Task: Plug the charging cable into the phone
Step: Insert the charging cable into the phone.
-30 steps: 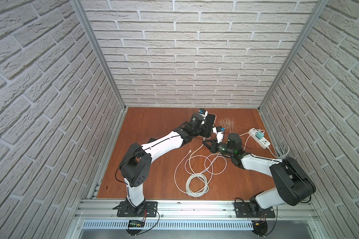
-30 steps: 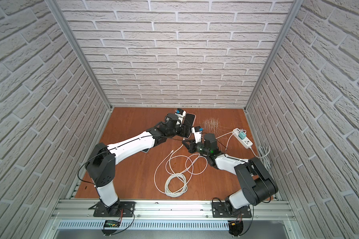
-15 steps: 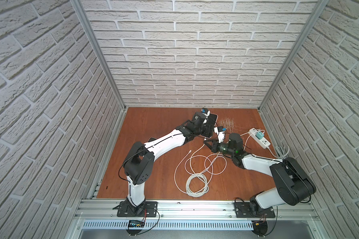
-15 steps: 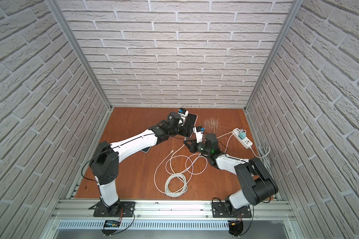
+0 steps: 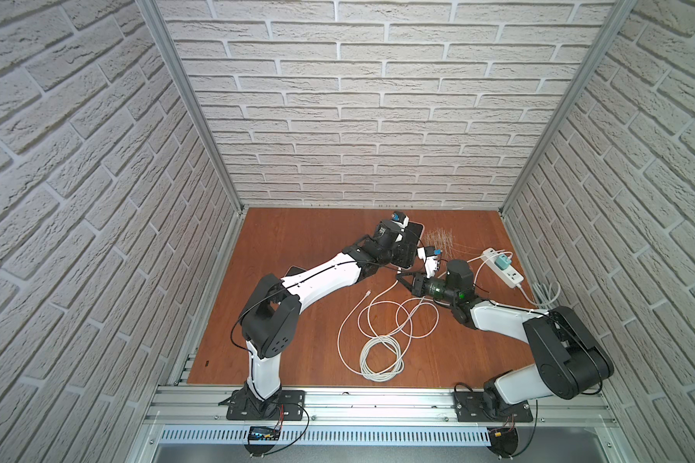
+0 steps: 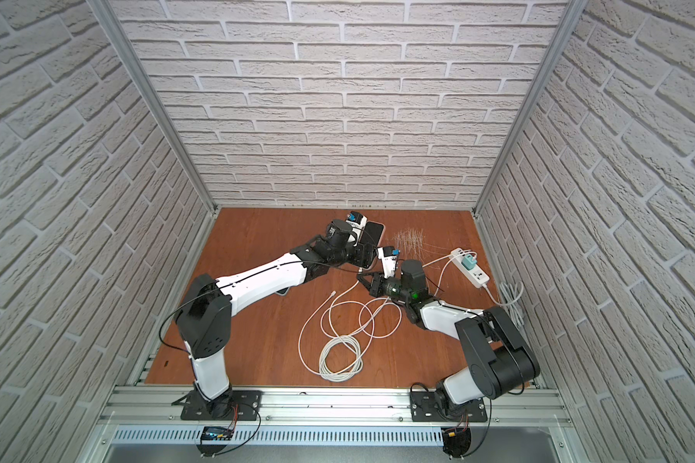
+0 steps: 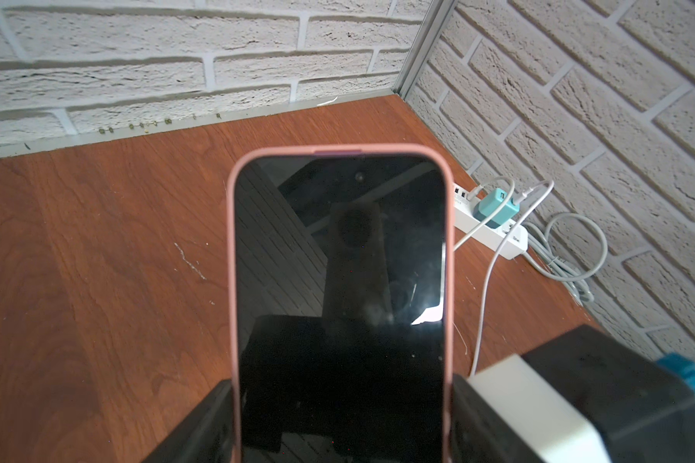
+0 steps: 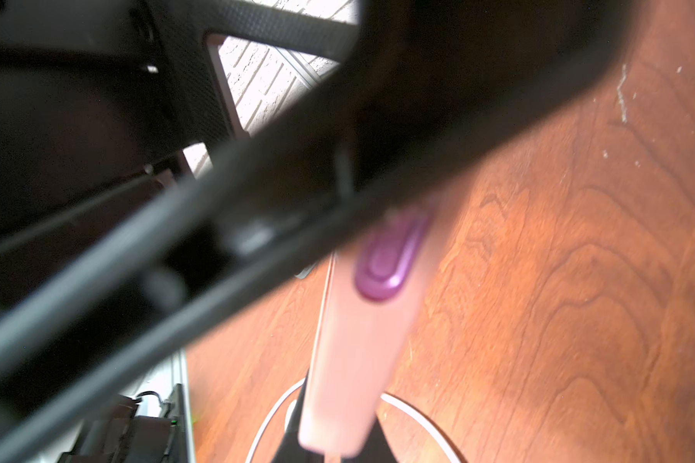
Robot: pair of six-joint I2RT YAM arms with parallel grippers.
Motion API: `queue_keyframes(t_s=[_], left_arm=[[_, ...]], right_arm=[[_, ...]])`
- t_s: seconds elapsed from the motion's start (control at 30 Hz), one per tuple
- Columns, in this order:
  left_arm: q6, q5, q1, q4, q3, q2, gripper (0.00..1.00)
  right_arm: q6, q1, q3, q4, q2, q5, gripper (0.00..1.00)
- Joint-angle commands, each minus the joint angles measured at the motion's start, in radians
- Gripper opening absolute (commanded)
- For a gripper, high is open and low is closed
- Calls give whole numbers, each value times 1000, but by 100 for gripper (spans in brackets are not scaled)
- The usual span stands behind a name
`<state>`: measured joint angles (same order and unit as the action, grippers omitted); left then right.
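Left wrist view: the phone (image 7: pixel 340 280), in a pink case with a dark screen, sits between the fingers (image 7: pixel 201 425) of the left gripper (image 7: pixel 340 421). The left gripper clamps the phone by its two long sides. The phone's upper half projects forward past the fingertips, above the table (image 7: pixel 97 240).

In a top view, the right gripper (image 5: pixel 403 277) is just beside the left gripper, at the phone's lower end. We read its jaws as clenched on the charging cable (image 5: pixel 378 348), which trails back from the fingertips into a coil on the table. We cannot tell whether the plug is seated.

Right wrist view shows the phone only as a blurred pink edge. A power strip (image 5: pixel 505 271) lies to the right of the right gripper, well apart from it.
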<state>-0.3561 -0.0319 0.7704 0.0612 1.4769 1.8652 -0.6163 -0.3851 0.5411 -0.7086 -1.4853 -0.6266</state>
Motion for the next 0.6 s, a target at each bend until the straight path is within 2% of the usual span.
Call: queue_keyframes(t_s=[0.0,0.57], left_arm=[[63,-135,95,137,-63,-15,0],[23,-132,96,99,-78,-19,0]], right_arm=[[-14,34,18,-162,63,55,3],[-13,42,4,-173,68,67,3]])
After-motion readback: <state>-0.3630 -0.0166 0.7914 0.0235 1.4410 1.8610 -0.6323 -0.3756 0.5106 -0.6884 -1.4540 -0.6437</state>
